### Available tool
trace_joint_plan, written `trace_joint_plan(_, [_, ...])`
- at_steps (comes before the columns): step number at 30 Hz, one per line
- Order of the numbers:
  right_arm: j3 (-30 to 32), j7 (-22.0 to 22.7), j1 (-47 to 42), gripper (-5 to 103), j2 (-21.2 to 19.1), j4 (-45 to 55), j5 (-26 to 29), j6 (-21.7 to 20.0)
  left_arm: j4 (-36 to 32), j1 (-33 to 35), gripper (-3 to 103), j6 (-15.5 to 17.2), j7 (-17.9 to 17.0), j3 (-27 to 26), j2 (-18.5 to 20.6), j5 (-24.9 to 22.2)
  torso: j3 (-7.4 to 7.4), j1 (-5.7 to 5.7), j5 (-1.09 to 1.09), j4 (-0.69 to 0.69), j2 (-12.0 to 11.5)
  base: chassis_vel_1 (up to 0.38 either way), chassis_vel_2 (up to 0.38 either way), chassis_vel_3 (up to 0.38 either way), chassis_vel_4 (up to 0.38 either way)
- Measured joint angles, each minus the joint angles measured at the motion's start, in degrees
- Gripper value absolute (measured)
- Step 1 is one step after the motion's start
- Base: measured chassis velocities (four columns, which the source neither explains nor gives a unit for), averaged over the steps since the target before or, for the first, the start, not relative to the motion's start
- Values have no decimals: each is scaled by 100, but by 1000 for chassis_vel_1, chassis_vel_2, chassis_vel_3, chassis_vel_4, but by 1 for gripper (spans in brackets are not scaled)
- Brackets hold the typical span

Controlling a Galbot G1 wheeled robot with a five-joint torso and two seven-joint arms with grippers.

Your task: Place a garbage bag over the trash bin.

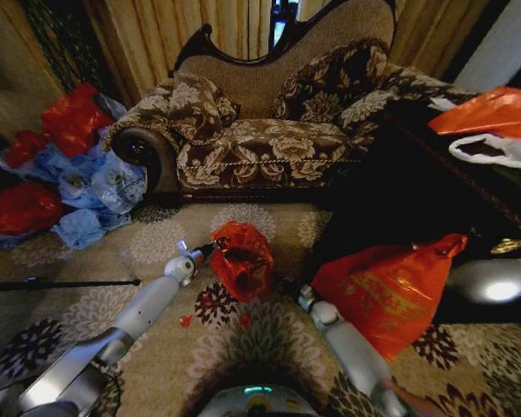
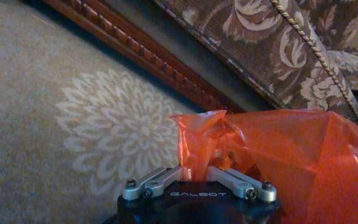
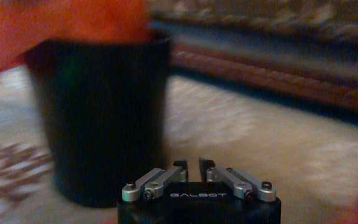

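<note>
Left gripper (image 2: pixel 195 175) pinches garbage bag (image 1: pixel 241 258) edge over trash bin (image 3: pixel 101 116); right gripper (image 3: pixel 193 164) nearly closed, empty, bin at 10 o'clock.

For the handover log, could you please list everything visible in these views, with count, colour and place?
garbage bag: one, glossy red, on the carpet in front of the sofa, bunched over the top of the bin.
trash bin: one, black, standing upright on the carpet under the bag.
sofa: one, brown floral, behind the bag.
carpet: one, beige with pale flower medallions, underfoot.
large orange-red bag: one, yellowish print, right of the bin.
pile of red and blue bags: one heap, left of the sofa.
orange bag and white bag: one each, on the dark furniture at right.
left gripper: shut on the garbage bag's edge.
right gripper: shut, empty, beside the bin.
</note>
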Motion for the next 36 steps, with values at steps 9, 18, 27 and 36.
trace_joint_plan(9, [486, 1040, -651, 40, -478, 1871, 353, -29, -8, 26, 0, 0, 28, -14, 103, -15, -1, 0, -5, 0, 1, 0, 0, 0, 0])
trace_joint_plan(18, [-534, 1184, -825, 73, -601, 3016, 191, 91, -9, -58, 0, 5, 25, -17, 101, -40, 0, 0, -2, 0, 1, 0, 0, 0, 0])
trace_joint_plan(27, [-1295, 1414, -213, 100, -284, 2660, -30, -449, -143, -44, 0, 25, 1, -23, 168, -106, 0, 0, -4, 1, 1, 0, 0, 0, 0])
trace_joint_plan(36, [-1405, 1694, 562, 101, 300, 1436, -180, -415, -190, -38, 0, 26, 17, -27, 138, -107, 0, 0, -2, 0, 1, 0, 0, 0, 0])
